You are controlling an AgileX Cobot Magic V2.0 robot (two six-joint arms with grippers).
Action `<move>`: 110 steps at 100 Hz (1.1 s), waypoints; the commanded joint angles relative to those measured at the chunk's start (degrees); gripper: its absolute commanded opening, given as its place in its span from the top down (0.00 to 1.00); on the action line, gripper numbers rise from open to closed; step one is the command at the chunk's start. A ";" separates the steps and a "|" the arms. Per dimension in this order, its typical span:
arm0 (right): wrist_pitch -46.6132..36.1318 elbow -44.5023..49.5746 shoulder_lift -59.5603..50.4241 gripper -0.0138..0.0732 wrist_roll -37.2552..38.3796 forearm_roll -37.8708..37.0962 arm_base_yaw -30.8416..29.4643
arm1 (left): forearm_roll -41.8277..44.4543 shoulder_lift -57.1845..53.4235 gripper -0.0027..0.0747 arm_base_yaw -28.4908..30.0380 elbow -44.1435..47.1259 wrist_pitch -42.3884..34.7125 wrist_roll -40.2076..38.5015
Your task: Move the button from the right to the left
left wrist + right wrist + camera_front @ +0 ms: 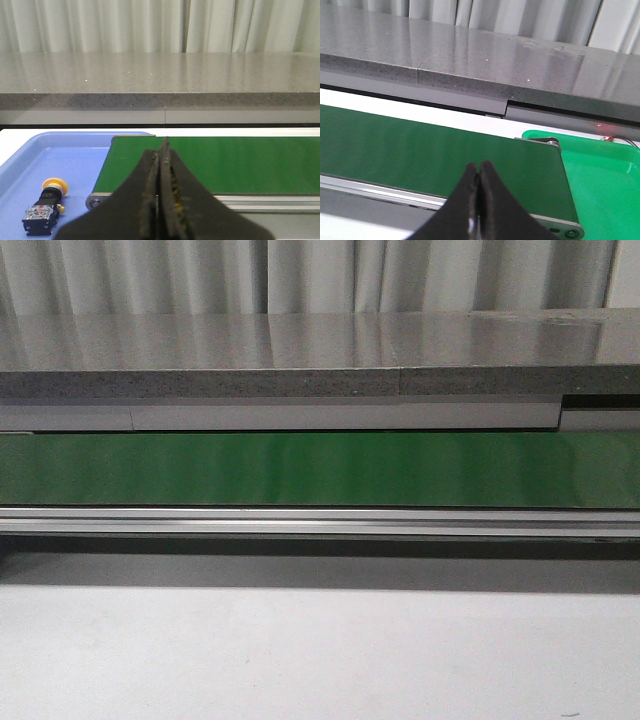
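The left gripper (pixel 161 200) has two black fingers (pixel 135 210), broad at the base and curving in to narrow tips, with worn, yellowish-brown grime along their inner edges where they meet. The right gripper (pixel 479 200) shows the same pair of matte black, flared fingers (pixel 497 215), cleaner, with a small pale fleck on the inner edge near the seam.
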 commanded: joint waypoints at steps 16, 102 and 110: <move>-4.93 -1.58 0.70 0.92 -0.08 -0.52 0.19 | 0.84 -3.60 0.99 0.47 3.35 -2.26 -4.96; -4.91 -1.58 0.71 0.92 -0.08 -0.52 0.19 | 1.39 -3.60 0.99 0.47 3.35 -2.16 -5.35; -4.97 -1.58 0.71 0.92 -0.08 -0.52 0.19 | 1.39 -3.60 0.99 0.47 3.35 -2.16 -5.35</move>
